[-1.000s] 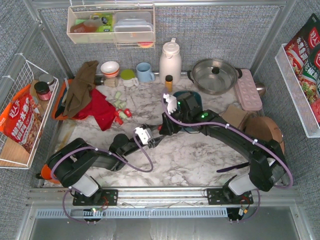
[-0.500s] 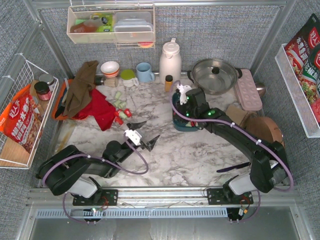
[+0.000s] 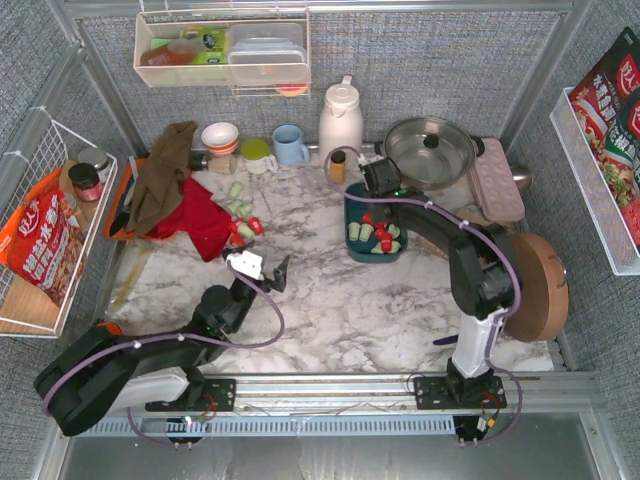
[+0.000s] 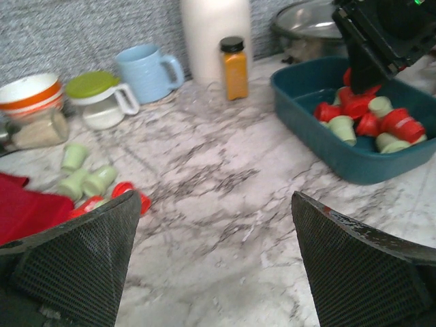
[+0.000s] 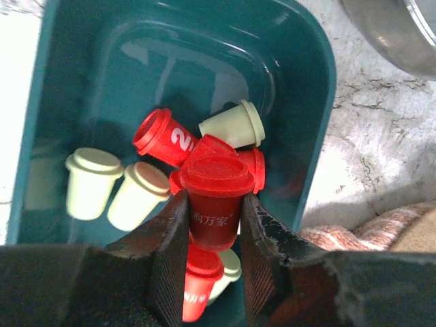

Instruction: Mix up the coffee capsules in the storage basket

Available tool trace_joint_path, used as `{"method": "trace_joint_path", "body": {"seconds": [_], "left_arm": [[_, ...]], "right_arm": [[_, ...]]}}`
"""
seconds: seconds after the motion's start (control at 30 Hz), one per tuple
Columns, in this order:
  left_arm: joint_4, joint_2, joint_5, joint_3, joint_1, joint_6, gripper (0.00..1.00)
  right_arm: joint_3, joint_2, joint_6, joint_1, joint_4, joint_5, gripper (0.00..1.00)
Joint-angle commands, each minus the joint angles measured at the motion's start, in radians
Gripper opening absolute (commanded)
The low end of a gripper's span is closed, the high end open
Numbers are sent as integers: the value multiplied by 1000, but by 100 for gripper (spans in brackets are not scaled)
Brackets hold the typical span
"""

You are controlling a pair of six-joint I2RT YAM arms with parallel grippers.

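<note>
Right wrist view: the right tool (image 5: 214, 219) pinches one red capsule (image 5: 216, 178) between its two fingers, wide end toward the camera, directly above the storage basket (image 5: 320, 88). Inside the basket lie more coffee capsules (image 3: 375, 232), red and pale green, clustered together and partly touching. Top external view: the basket sits on the counter (image 3: 380, 300) right of centre, just in front of the steel pot (image 3: 430, 150) and near the black-capped orange bottle (image 4: 235, 65). The right arm reaches over the basket's far end. The left tool (image 4: 216, 252) is spread wide, grips nothing, and hovers above bare counter, well apart from the basket. Loose capsules (image 3: 242, 215) lie on the counter beside the red cloth (image 3: 200, 215).
</note>
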Motion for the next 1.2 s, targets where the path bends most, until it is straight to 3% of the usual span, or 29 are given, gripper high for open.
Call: {"method": "trace_joint_path", "body": {"seconds": [0.0,0.17,0.37,0.47,0.6,0.73,0.83,0.9,1.03,1.17], "left_arm": [[-203,-69,-143,8,0,-4,99],[-323,-127,-272,8,4,-71,99],[-369,-148,-346,6,6,-118,99],[-410,-146,-364,27,9,-145,99],[-574,-138,-436,106,31,-277,99],[-839,-92,-397,241,122,-451,99],[-945,-27,-349,317,201,-544,99],[-979,20,-324,358,233,-573,99],[-1032,138,-257,455,267,-593,99],[-1088,281,-220,563,296,-617,98]], "right_arm": [[78,100,0,-2,-57,75,0],[230,217,3,-6,-134,60,5],[309,264,78,-40,-107,-195,45],[284,234,95,-45,-101,-219,63],[164,104,81,-45,-53,-218,77],[-8,-117,84,-42,-9,-201,80],[-185,-295,99,-23,70,-191,83],[-286,-408,103,-7,115,-160,98],[-456,-574,84,0,196,-106,99],[-548,-641,85,-1,285,-15,99]]}}
